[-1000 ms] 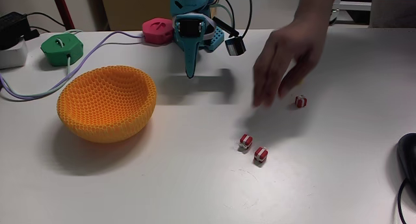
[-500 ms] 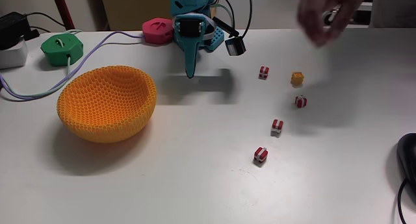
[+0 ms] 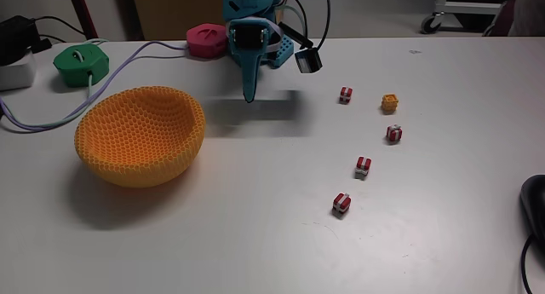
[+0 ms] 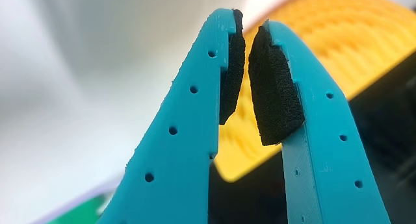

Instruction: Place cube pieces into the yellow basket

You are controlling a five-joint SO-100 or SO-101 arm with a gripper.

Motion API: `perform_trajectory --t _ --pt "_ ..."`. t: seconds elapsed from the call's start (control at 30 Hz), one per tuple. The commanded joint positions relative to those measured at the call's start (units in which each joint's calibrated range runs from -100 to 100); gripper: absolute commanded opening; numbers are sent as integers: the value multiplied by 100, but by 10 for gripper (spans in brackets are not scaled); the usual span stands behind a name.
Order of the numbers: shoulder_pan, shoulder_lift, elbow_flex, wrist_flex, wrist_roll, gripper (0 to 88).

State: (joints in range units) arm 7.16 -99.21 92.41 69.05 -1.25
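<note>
The person's hand has gone, leaving five cubes (image 3: pixel 364 166) scattered right of the basket (image 3: pixel 140 136); the gripper (image 4: pixel 246 68), nearly pressed together and empty, can begin.

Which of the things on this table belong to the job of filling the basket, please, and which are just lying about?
Belonging to the job:
- yellow basket
- four red-and-white cubes
- orange-yellow cube
- gripper, nearly shut, holding nothing

Lying about:
- green disc
- pink disc
- cables
- dark object at the table's right edge
</note>
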Motion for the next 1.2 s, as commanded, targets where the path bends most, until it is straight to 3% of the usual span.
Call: perform_trajectory --t 0.0,0.3,0.6,0.67,0.73,0.8,0.87,0.93,1.0,1.03,1.17 --pt "104 -79 -60 11 -73 0" --pt "794 -79 -60 19 -347 0" --pt "720 -79 -50 37 -313 0" --pt "692 101 -98 89 -1216 0" --pt "393 859 -705 124 -1504 0" --pt "-259 2147 -2043 575 -2100 0" --pt "-1182 3558 -3266 1383 -3096 0" --pt "-2188 4618 -3921 1531 -3902 46" --pt "-3167 5385 -4200 1071 -4503 238" --pt "-3567 5726 -4364 1071 -4860 262" --pt "-5497 6427 -4364 1210 -6813 239"
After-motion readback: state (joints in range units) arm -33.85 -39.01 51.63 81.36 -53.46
